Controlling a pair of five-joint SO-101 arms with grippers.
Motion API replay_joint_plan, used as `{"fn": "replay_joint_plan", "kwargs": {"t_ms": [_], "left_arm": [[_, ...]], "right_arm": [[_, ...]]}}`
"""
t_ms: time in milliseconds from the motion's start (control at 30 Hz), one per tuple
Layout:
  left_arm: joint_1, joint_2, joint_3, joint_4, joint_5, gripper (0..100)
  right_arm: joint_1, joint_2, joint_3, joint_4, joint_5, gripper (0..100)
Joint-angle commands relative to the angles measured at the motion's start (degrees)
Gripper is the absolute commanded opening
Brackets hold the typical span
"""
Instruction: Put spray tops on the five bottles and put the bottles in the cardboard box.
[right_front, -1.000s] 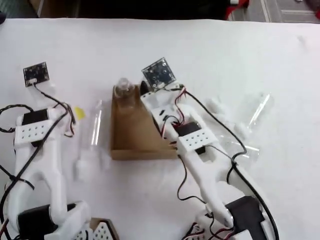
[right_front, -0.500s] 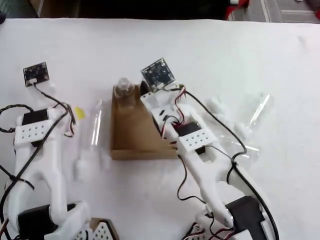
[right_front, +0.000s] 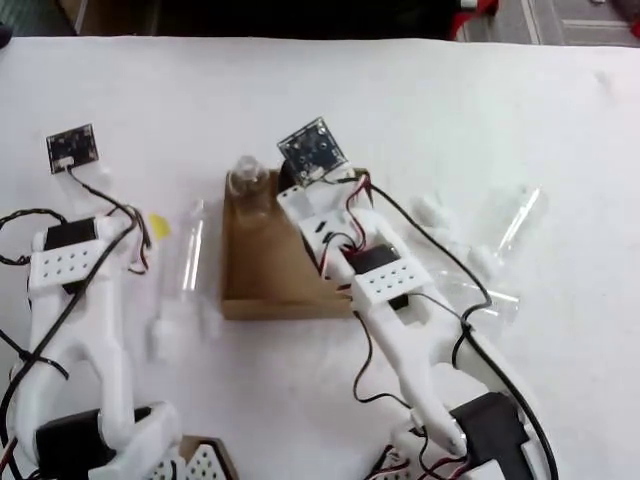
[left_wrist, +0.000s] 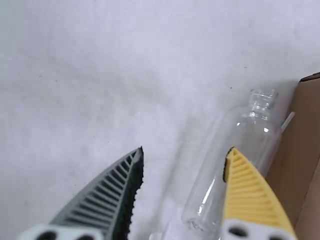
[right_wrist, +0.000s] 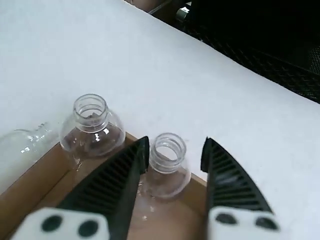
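Observation:
A shallow cardboard box (right_front: 265, 270) lies mid-table. Two capless clear bottles stand upright in its far corner: one (right_wrist: 92, 127) to the side and one (right_wrist: 167, 152) between the black fingers of my right gripper (right_wrist: 174, 144), which is open and hangs over that corner. In the high view one of them (right_front: 246, 182) shows beside the right wrist. A third capless bottle (right_front: 188, 250) lies on the cloth just left of the box. My left gripper (left_wrist: 185, 150) is open above the cloth, its yellow finger (left_wrist: 247, 190) over that lying bottle (left_wrist: 240, 150).
Right of the box lie white spray tops (right_front: 440, 218) and more clear bottles (right_front: 520, 215), partly under the right arm (right_front: 385, 275) and its cables. The box wall (left_wrist: 305, 150) stands close to the left gripper. White cloth stretches free at the far side.
My right wrist has shifted slightly toward the box's far corner. The left arm and the bottles have not moved.

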Motion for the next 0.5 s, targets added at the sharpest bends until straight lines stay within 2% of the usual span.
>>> {"fn": "replay_joint_plan", "kwargs": {"t_ms": [0, 200, 467], "left_arm": [[-0.31, -1.89, -0.35, -1.41, 0.62, 24], [-0.31, -1.89, -0.35, -1.41, 0.62, 24], [-0.31, -1.89, -0.35, -1.41, 0.62, 25]], "right_arm": [[-0.40, -0.84, -1.32, 0.31, 0.44, 15.0], [-0.40, -4.79, -1.32, 2.33, 0.44, 16.1], [0.22, -22.20, -1.41, 17.71, 0.35, 31.8]]}}
